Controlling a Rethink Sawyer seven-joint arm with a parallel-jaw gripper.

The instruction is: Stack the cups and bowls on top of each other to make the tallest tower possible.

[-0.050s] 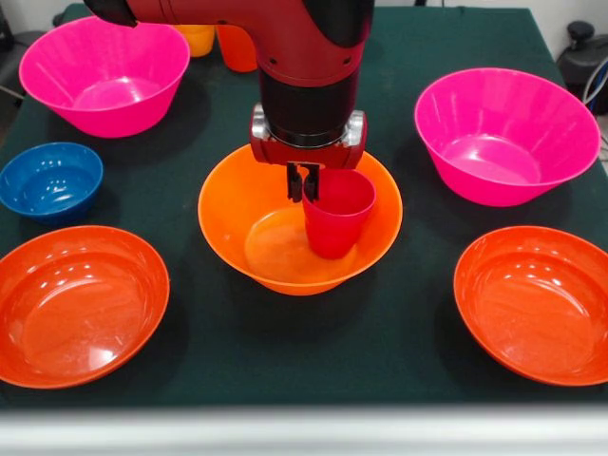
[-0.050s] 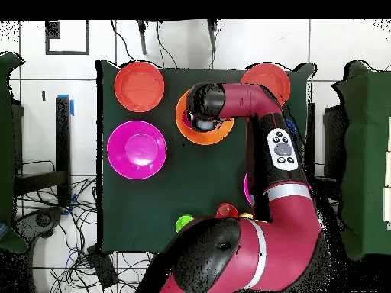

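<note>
The large orange bowl [image 1: 237, 223] sits at the table's middle. Inside it, mouth up, is the red cup [image 1: 339, 217]; whether its base touches the bowl's floor I cannot tell. My gripper [image 1: 304, 184] comes down from above and is shut on the cup's left rim. In the overhead view the arm [image 2: 252, 103] covers the gripper and most of the cup, and only part of the orange bowl shows. The small blue bowl [image 1: 49, 179] stands at the left. An orange cup [image 1: 236, 47] and a yellow cup [image 1: 197, 38] stand at the back behind the arm.
Two pink bowls [image 1: 104, 76] [image 1: 506, 133] stand at the back left and at the right. Two shallow red-orange bowls [image 1: 76, 304] [image 1: 537, 299] lie at the front corners. A green cup [image 2: 184, 223] stands by the robot's base in the overhead view.
</note>
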